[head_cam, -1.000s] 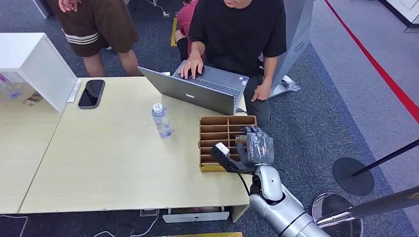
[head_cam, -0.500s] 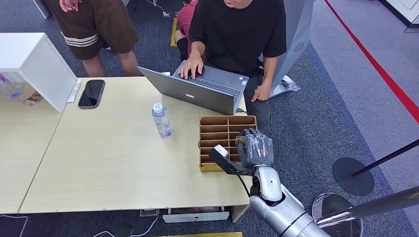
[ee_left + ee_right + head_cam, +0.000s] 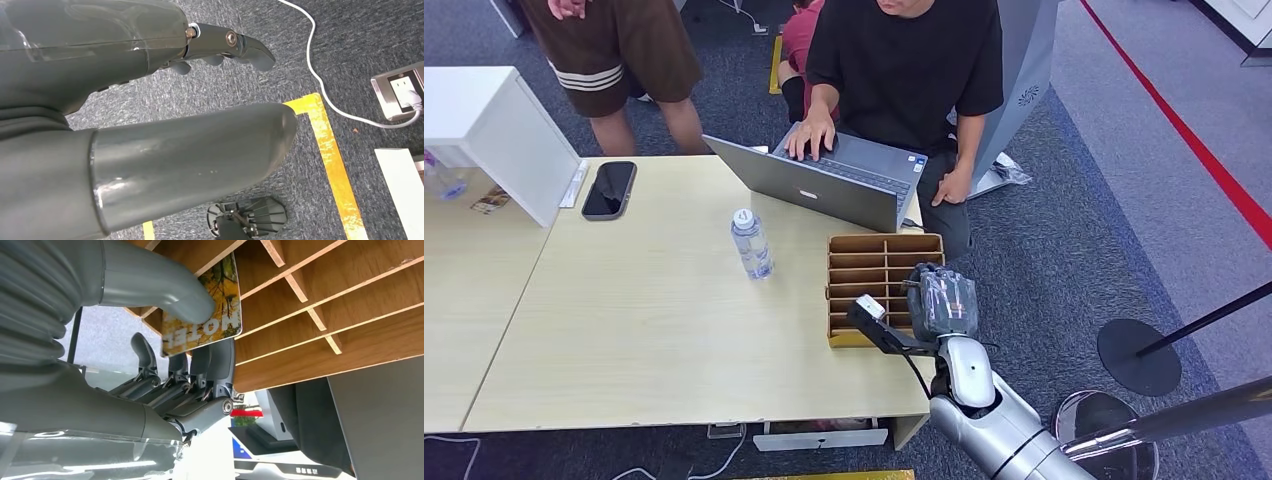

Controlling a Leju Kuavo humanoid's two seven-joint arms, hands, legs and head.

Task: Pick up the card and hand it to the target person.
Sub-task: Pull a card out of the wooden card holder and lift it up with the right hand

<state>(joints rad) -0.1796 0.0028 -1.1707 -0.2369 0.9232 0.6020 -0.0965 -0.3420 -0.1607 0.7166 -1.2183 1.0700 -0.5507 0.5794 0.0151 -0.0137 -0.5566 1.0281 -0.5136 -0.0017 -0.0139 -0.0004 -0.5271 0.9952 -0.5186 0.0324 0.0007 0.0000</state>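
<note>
A card [image 3: 212,315] printed with yellow foliage and the word HOTEL is pinched in my right hand [image 3: 944,300], thumb [image 3: 165,290] on its face and the darker fingers [image 3: 200,375] behind it. The card stands at the mouth of a slot in the wooden slotted box [image 3: 874,262], at the box's right edge; I cannot tell whether it is clear of the slot. A person in a black shirt [image 3: 904,70] sits behind the table, one hand on a laptop [image 3: 824,185]. My left hand [image 3: 150,70] hangs over the carpet, fingers apart and holding nothing.
A water bottle [image 3: 751,245] stands left of the wooden box. A black phone [image 3: 610,188] and a white box [image 3: 494,130] lie at the table's far left. Another person in brown shorts [image 3: 619,60] stands behind. A stanchion base [image 3: 1138,357] sits on the carpet at right.
My right hand has drawn slightly back toward the table's near edge with the card; the card's top is now mostly hidden behind the hand in the head view.
</note>
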